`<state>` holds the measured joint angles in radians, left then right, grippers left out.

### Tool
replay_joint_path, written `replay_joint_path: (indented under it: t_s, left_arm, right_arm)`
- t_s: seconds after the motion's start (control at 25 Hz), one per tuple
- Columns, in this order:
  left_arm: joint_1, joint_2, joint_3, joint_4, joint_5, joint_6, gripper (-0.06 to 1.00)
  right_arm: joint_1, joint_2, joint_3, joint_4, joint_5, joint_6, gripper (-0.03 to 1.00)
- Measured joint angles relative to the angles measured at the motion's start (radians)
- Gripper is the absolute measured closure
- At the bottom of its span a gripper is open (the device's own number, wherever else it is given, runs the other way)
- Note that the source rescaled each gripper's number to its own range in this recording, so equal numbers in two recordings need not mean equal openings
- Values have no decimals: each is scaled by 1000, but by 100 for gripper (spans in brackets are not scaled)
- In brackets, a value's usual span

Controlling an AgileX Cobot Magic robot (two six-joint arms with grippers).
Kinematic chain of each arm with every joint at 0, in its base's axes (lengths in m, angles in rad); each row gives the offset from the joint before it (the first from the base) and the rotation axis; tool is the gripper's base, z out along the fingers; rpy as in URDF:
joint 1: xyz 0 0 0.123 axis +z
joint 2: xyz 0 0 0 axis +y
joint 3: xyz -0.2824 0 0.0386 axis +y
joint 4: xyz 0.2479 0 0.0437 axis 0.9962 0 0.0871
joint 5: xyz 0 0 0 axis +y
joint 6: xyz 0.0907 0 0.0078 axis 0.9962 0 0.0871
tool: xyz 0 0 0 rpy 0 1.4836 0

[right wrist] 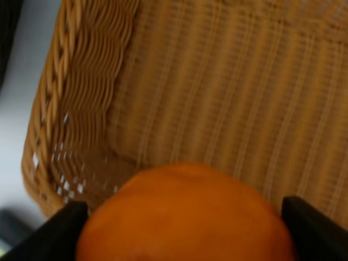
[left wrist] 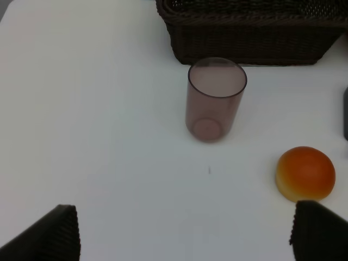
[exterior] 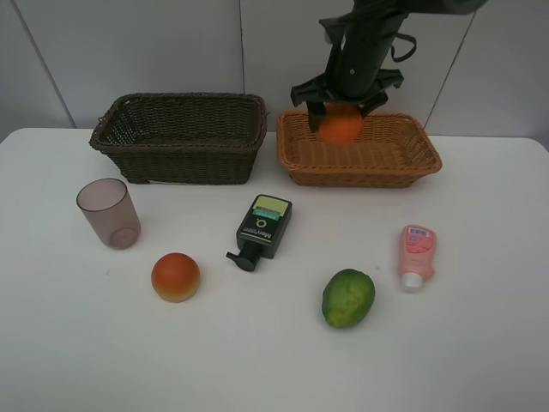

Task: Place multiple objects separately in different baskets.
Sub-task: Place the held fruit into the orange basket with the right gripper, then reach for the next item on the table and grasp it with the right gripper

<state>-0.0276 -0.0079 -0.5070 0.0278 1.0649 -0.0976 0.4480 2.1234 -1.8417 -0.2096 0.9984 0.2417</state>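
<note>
Nearest me on the tabletop (exterior: 480, 360) lie a green lime-like fruit (exterior: 348, 298), an orange-red bun (exterior: 176, 276) to its left and a pink tube bottle (exterior: 417, 255) to its right. The left end effector (left wrist: 185, 236) hangs spread over the near-left tabletop, just short of the upright purple cup (exterior: 109, 213), with the dark green pump bottle (exterior: 262, 228) lying mid-table. Farthest, the dark brown basket (exterior: 180, 137) sits left of the tan basket (exterior: 360, 163), above which the right end effector (exterior: 341, 112) pinches the orange (exterior: 340, 129).

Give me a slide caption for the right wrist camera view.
Right gripper holding the orange over the light tan basket.
</note>
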Motion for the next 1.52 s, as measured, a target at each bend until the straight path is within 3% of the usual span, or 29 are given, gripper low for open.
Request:
replay_joint_path:
  t_s: [0.24,0.48,0.92,1.0,1.12,1.2,1.52]
  left_arm:
    - [0,0,0,0,0,0,-6]
    - [0,0,0,0,0,0,-6]
    - [0,0,0,0,0,0,-6]
    - [0,0,0,0,0,0,-6]
    - [0,0,0,0,0,0,-6]
    - [0,0,0,0,0,0,-6]
    - [0,0,0,0,0,0,-6]
  right_arm:
    - [-8,57,-5,-16,-153,4,53]
    - [-11,119,-5,-78,-274,89,53]
    - [-30,189,-5,-151,-323,184,53]
    - [-30,192,-5,-161,-323,185,44]
    - [-30,192,-5,-164,-323,185,13]
    - [-30,192,-5,-164,-316,185,2]
    - [-30,115,-5,-156,-204,184,-3]
